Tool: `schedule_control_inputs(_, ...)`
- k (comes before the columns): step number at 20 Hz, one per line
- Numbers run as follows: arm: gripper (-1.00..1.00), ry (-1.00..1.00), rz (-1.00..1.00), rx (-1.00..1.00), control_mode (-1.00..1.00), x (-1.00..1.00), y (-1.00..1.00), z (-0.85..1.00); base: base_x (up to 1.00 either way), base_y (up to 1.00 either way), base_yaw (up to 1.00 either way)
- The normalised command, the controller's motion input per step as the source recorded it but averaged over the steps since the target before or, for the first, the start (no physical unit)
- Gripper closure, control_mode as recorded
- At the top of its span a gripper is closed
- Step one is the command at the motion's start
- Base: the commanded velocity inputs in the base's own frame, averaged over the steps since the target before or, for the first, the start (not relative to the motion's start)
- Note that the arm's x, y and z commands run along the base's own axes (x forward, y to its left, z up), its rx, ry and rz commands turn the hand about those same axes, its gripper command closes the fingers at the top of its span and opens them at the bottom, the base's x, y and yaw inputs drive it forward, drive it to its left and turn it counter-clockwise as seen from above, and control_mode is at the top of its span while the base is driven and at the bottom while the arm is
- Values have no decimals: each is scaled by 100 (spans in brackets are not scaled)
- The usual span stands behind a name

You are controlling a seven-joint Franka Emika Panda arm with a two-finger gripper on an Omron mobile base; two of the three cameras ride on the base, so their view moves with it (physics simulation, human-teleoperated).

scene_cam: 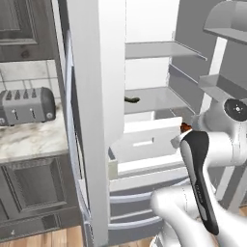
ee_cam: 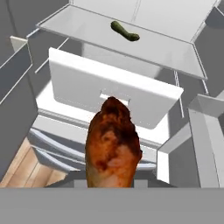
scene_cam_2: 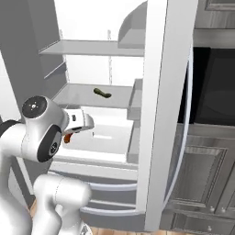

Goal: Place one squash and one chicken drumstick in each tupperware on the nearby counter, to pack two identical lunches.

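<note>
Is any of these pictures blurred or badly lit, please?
Hand view: the chicken drumstick, very near the lens, looks coarse and smeared, while the squash on the shelf is crisp. Left base view: even, flat light; toaster slightly soft. Right base view: bright fridge interior, dark oven window beside it.

An open white fridge (scene_cam: 96, 120) stood with a squash on its shelves (scene_cam: 161, 49) and a white drawer (scene_cam: 144, 140) below them. Left of the fridge, a grey toaster (scene_cam: 26, 106) sat before pale wall tiles, above dark panelled cabinets (scene_cam: 36, 193). A wooden floor (ee_cam: 26, 170) lay beneath the fridge.
</note>
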Motion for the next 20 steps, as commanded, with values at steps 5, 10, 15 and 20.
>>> schedule_control_inputs(5,100,0,0,0,100,0,0,0,-100,0,1)
schedule_control_inputs(10,100,0,0,0,100,0,0,0,-100,0,3)
schedule_control_inputs(15,100,0,0,0,100,0,0,0,-99,6,2)
schedule_control_inputs(20,100,0,0,0,100,0,0,0,-72,78,0)
